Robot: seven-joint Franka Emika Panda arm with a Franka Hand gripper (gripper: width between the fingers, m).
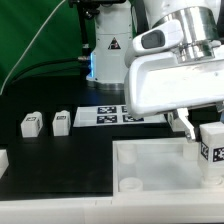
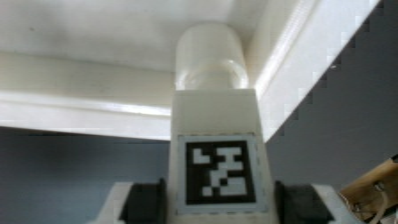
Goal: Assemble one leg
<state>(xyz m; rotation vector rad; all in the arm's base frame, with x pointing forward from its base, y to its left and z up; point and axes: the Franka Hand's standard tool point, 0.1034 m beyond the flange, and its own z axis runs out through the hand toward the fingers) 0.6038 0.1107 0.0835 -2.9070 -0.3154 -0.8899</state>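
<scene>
My gripper (image 1: 205, 140) is shut on a leg (image 1: 211, 148), a small white block with a black-and-white tag. It holds the leg over the exterior view's right part of the large white rimmed panel (image 1: 150, 165). In the wrist view the leg (image 2: 219, 130) stands between the pads (image 2: 155, 205), its far end at the round socket in the panel's corner. Two more legs (image 1: 30, 124) (image 1: 61, 121) stand on the black table at the exterior view's left.
The marker board (image 1: 115, 115) lies on the table behind the panel. My arm's white base with a warning triangle stands at the back. A white piece (image 1: 3, 160) shows at the exterior view's left edge.
</scene>
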